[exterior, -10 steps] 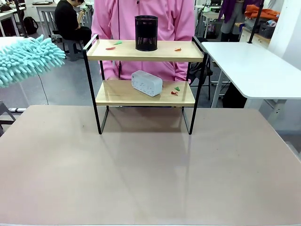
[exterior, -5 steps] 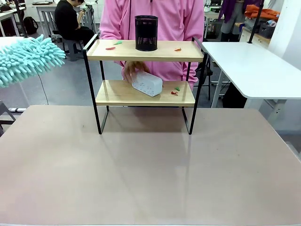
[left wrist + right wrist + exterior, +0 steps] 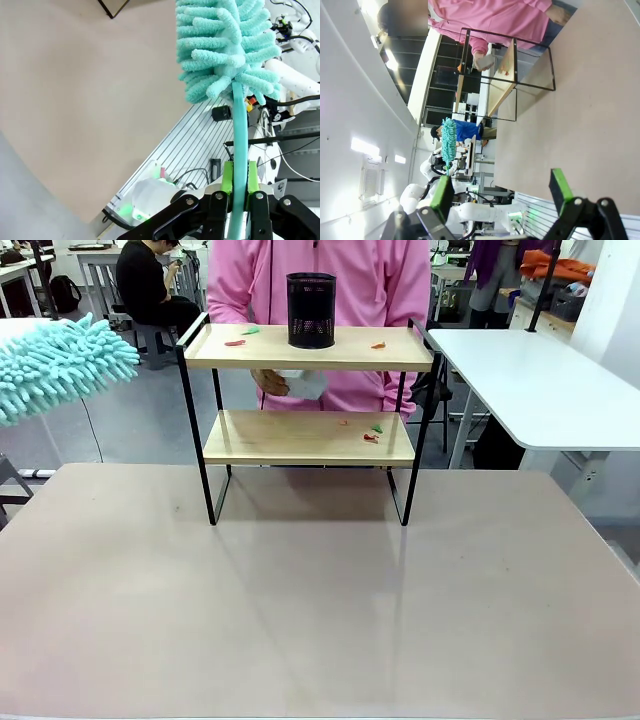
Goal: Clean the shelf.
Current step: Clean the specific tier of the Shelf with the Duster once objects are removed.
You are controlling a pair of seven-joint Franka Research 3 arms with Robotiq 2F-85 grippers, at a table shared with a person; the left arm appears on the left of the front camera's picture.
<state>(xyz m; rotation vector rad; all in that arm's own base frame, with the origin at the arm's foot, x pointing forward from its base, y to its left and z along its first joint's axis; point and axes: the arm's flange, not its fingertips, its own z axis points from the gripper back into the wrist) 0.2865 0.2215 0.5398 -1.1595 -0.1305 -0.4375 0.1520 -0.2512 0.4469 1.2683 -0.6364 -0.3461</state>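
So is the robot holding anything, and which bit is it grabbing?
Yes. The left gripper is shut on the fluffy teal duster, pinching its thin handle below the head. The right gripper is open and holds nothing.

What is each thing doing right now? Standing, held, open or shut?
Shelf: standing, scraps on both boards.
Cup: upright on the top board.
Duster: held in the air.
Left gripper: shut on the duster.
Right gripper: open, empty.
White box: in the person's hand.

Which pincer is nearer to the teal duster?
Left. The left pincer grips the teal duster by its handle; the right pincer stands open, far off from it.
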